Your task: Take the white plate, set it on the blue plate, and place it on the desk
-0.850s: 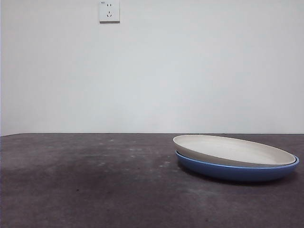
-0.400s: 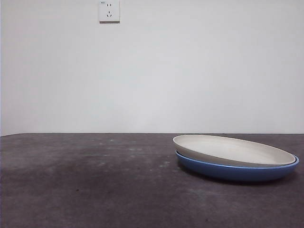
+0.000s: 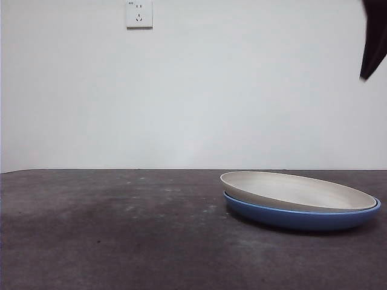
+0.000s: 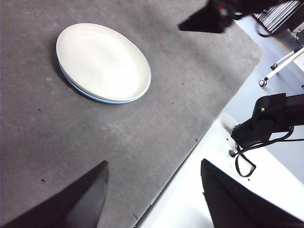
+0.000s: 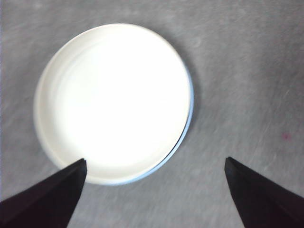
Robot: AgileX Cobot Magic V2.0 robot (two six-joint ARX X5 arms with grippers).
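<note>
The white plate [image 3: 296, 190] lies stacked in the blue plate [image 3: 302, 219], slightly tilted, on the right of the desk [image 3: 109, 229]. My right gripper [image 5: 154, 175] is open and empty, high above the stack. In its wrist view the white plate [image 5: 114, 99] fills the space ahead and the blue plate [image 5: 188, 124] shows only as a thin rim. A black tip [image 3: 372, 42] shows at the top right corner of the front view. My left gripper [image 4: 152, 190] is open and empty, high over the desk edge, far from the white plate [image 4: 102, 61].
A wall socket [image 3: 139, 13] is on the white back wall. The left wrist view shows the desk's edge [image 4: 190, 147], a white surface beyond it, a black arm base [image 4: 270, 118] and the other arm [image 4: 213, 16] over the desk.
A black arm tip has come into the top right corner of the front view. The plates have not moved.
</note>
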